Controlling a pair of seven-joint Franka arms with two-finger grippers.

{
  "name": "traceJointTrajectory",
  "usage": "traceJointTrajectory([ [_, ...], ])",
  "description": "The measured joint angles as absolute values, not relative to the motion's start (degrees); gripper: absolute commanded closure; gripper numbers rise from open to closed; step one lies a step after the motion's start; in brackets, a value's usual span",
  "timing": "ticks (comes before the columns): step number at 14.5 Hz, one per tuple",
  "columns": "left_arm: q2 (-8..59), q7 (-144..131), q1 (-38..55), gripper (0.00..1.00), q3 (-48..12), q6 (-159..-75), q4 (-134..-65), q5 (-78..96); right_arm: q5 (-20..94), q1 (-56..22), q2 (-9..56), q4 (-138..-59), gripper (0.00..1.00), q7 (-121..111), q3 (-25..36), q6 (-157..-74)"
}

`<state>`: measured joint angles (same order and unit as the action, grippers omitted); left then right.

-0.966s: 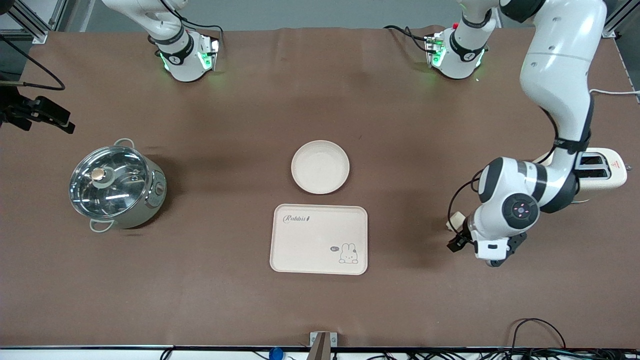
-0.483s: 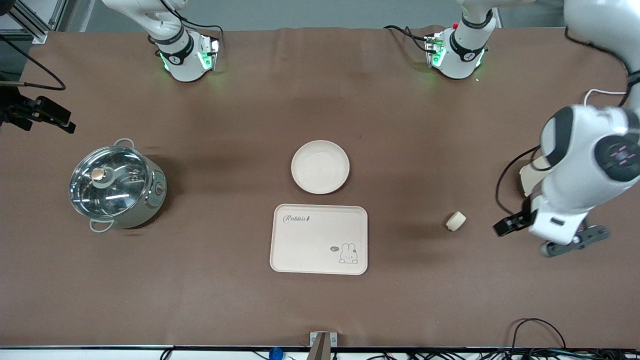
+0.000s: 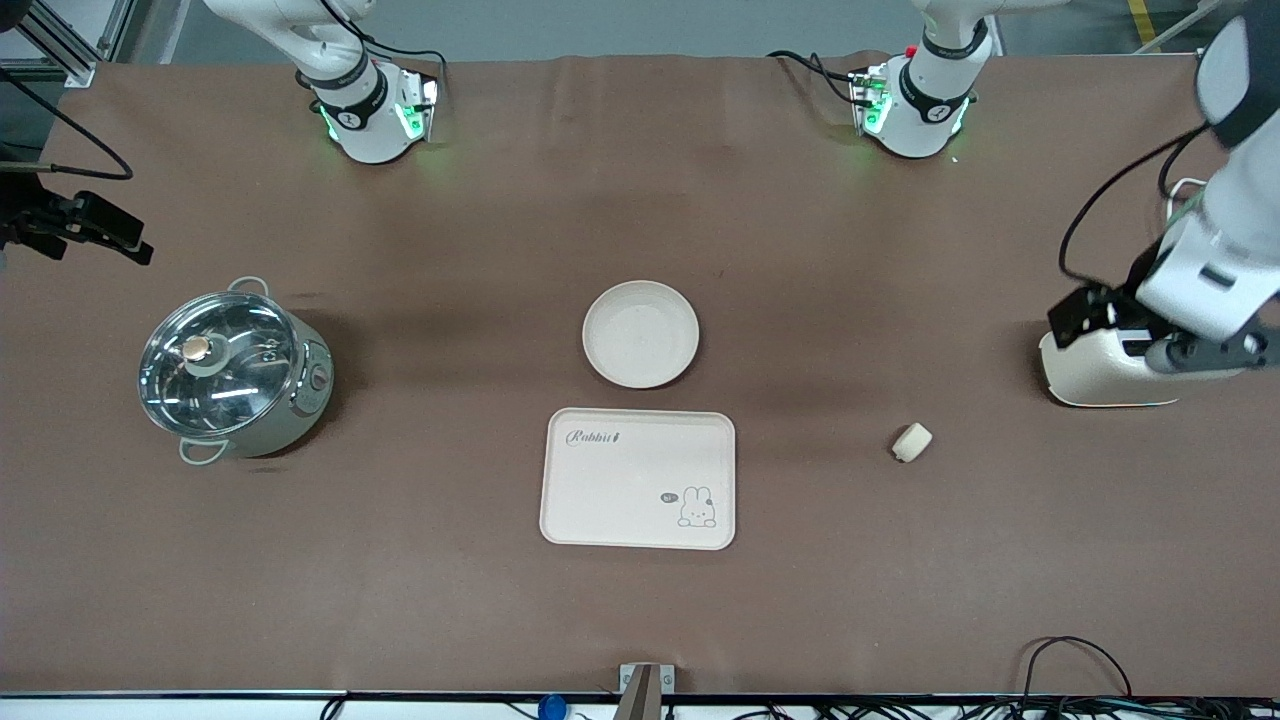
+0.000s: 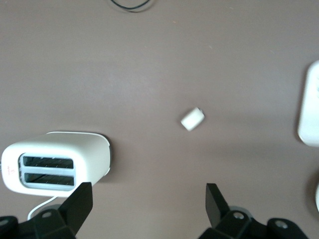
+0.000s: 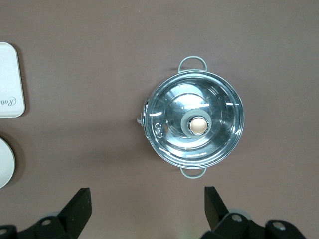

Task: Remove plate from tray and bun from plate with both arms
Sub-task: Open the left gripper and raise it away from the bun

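Observation:
The round cream plate (image 3: 640,334) sits mid-table, just farther from the front camera than the tray, and its rim shows in the right wrist view (image 5: 4,163). The small pale bun (image 3: 911,442) lies alone on the table toward the left arm's end and also shows in the left wrist view (image 4: 192,119). My left gripper (image 3: 1130,330) hangs high over the toaster, open and empty (image 4: 148,204). My right gripper (image 5: 147,204) is open and empty, high over bare table beside the pot; it is at the left edge of the front view.
The rectangular cream rabbit tray (image 3: 638,478) lies nearer the front camera than the plate. A steel pot with a glass lid (image 3: 232,372) stands toward the right arm's end. A white toaster (image 3: 1100,370) stands toward the left arm's end. Cables lie along the front edge.
My left gripper has risen from beside the bun and swung over the toaster. The bun stays where it was. Plate, tray and pot have not moved.

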<state>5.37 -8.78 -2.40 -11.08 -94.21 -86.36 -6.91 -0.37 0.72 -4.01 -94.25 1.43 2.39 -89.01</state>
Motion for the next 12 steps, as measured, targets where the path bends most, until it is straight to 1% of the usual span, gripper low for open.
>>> traceJointTrajectory([
  [4,-0.9,-5.8,-2.4,0.0,-11.1,-89.1,-87.3,-3.8,-0.4,0.7,-4.0,-94.2,0.0,1.4,2.4,-89.0],
  [10,-8.0,-4.8,-2.4,0.0,-10.9,-88.2,-94.7,-0.9,-0.4,0.7,-4.0,-94.2,0.0,1.3,2.4,-88.6],
  [12,-9.1,-4.8,-2.4,0.0,-10.9,-87.3,-95.5,-0.9,-0.4,0.7,-4.0,-94.2,0.0,1.3,2.4,-88.6],
])
